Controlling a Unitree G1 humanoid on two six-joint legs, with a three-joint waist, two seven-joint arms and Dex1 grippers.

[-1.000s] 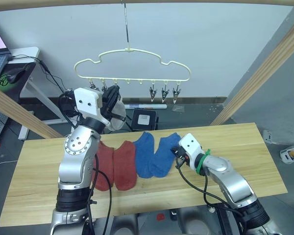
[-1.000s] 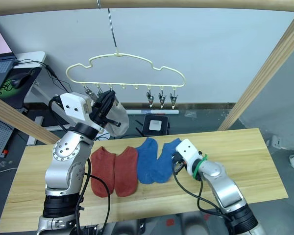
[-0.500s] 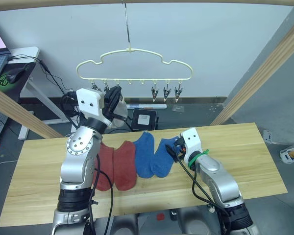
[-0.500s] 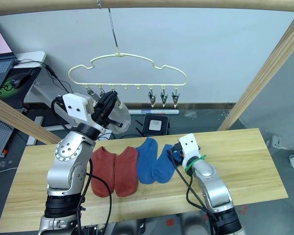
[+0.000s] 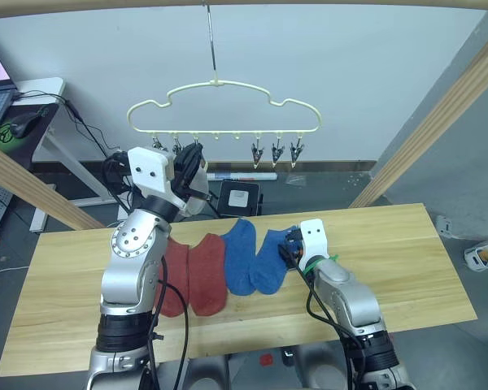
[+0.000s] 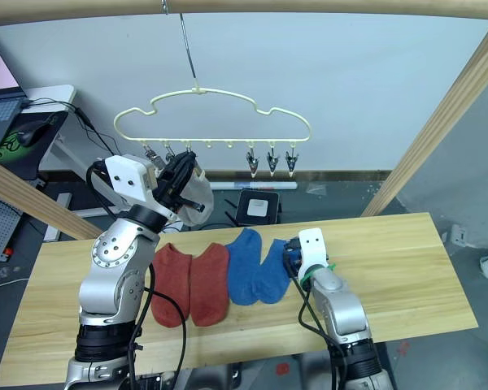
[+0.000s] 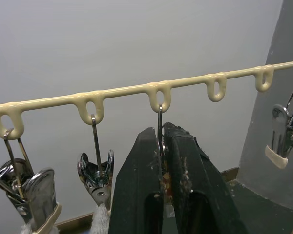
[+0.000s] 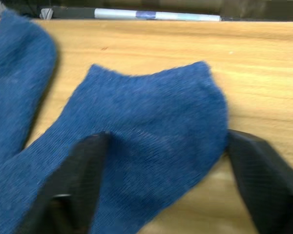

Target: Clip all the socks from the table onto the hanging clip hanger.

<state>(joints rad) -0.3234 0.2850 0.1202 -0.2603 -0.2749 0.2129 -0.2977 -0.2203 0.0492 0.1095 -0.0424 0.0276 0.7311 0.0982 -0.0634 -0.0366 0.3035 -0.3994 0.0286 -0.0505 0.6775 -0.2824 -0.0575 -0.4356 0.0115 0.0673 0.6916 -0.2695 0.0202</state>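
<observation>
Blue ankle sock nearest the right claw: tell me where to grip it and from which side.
Grip the blue fabric ankle sock at its cuff edge, the end facing the right claw. It lies flat on the pale wood table, so come in low from the robot's right, open fingers straddling the edge, probably pinching both layers.

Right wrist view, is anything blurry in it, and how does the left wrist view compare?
Right wrist view: the blue sock and table are slightly soft, and the near pincer fingers are blurred. Left wrist view: the clip hanger looks crisp, the metal clips catching small glints.
</observation>
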